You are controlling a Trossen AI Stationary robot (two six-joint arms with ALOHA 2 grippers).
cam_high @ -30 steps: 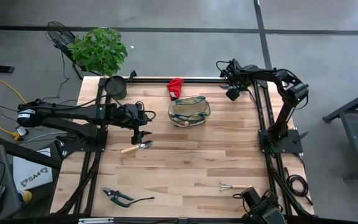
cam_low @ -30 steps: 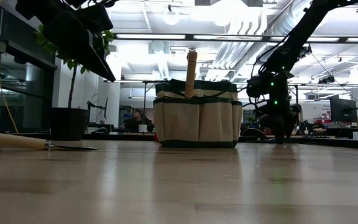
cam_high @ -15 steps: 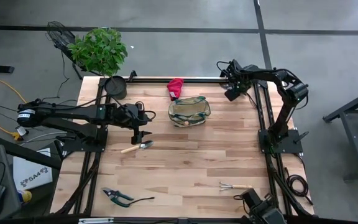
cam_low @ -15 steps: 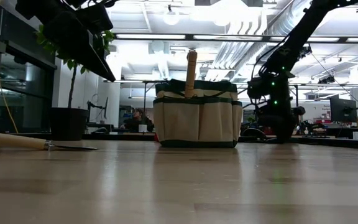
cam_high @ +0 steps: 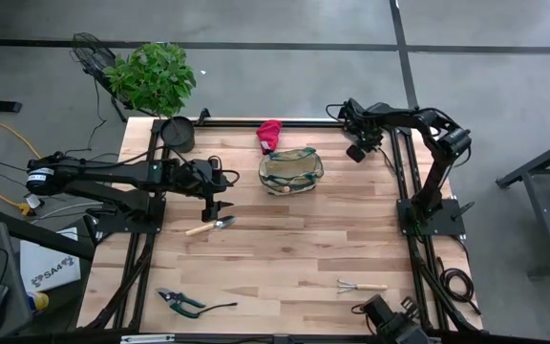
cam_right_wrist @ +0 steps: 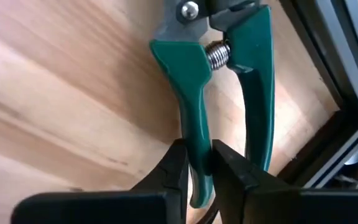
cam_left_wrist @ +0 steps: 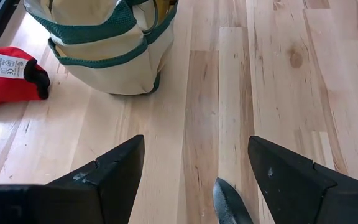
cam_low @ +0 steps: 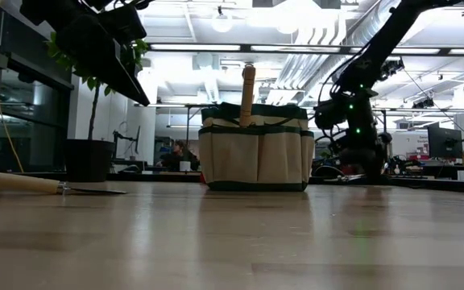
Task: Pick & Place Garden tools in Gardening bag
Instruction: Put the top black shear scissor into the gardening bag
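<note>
— What is seen from above?

— The gardening bag (cam_high: 291, 170) is set on the bench (cam_high: 285, 258), toward its far side, with the red glove (cam_high: 270, 134) just behind it. The trowel (cam_high: 213, 226) is laid near the left gripper (cam_high: 216, 206), which is hung just above it. Green-black pruners (cam_high: 187, 304) are found at the near left, the mini rake (cam_high: 361, 285) at the near right. The right gripper (cam_high: 357, 148) is placed at the far right corner. A black pot (cam_high: 178, 134) is stood at the far left corner.

— And level with the bench?

— The gardening bag (cam_low: 254, 149) is shown upright, a wooden handle (cam_low: 248, 95) sticking out of its mouth. The trowel (cam_low: 47, 185) is laid flat at the left, and the right arm (cam_low: 353, 113) is lowered beyond the bag.

— The left wrist view?

— The left gripper (cam_left_wrist: 196, 142) is held with its jaws spread wide and nothing between them. The trowel's blade tip (cam_left_wrist: 232, 202) is seen below, the gardening bag (cam_left_wrist: 114, 43) and red glove (cam_left_wrist: 8, 71) ahead.

— The right wrist view?

— The jaws of the right gripper (cam_right_wrist: 196, 155) are clenched on one handle of green-handled pruners (cam_right_wrist: 194, 93), which are lying against the wood.
</note>
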